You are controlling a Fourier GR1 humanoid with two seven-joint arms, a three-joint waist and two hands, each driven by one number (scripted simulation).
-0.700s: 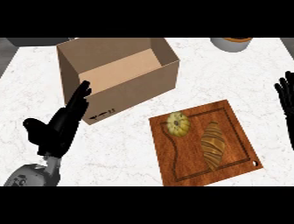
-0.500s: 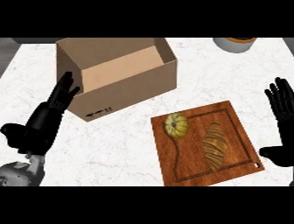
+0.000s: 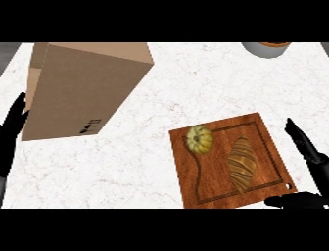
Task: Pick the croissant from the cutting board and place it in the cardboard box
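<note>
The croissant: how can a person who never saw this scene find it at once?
Look for the wooden cutting board at the right of the white counter. On it lies the croissant, nearer the board's right side. It is long, brown and ridged, while its neighbour is round and yellow.

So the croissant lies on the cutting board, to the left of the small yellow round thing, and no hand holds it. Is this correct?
Not quite. In the head view the croissant lies to the right of the small yellow round thing, not the left. The rest holds: it is on the cutting board, and no hand holds it.
</note>
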